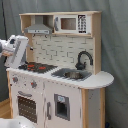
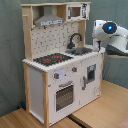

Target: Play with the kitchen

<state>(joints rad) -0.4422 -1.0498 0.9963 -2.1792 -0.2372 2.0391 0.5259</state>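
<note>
On the wooden table (image 2: 100,117), near its corner, stands the kitchen (image 1: 60,75), upright and untouched. In front of it hangs the white arm (image 1: 15,50), clear of the cabinet. I judge the approach is only starting; next comes a reach toward the hob (image 2: 52,59) or oven door (image 2: 65,96). Whether the claw is open, I cannot tell.
</note>
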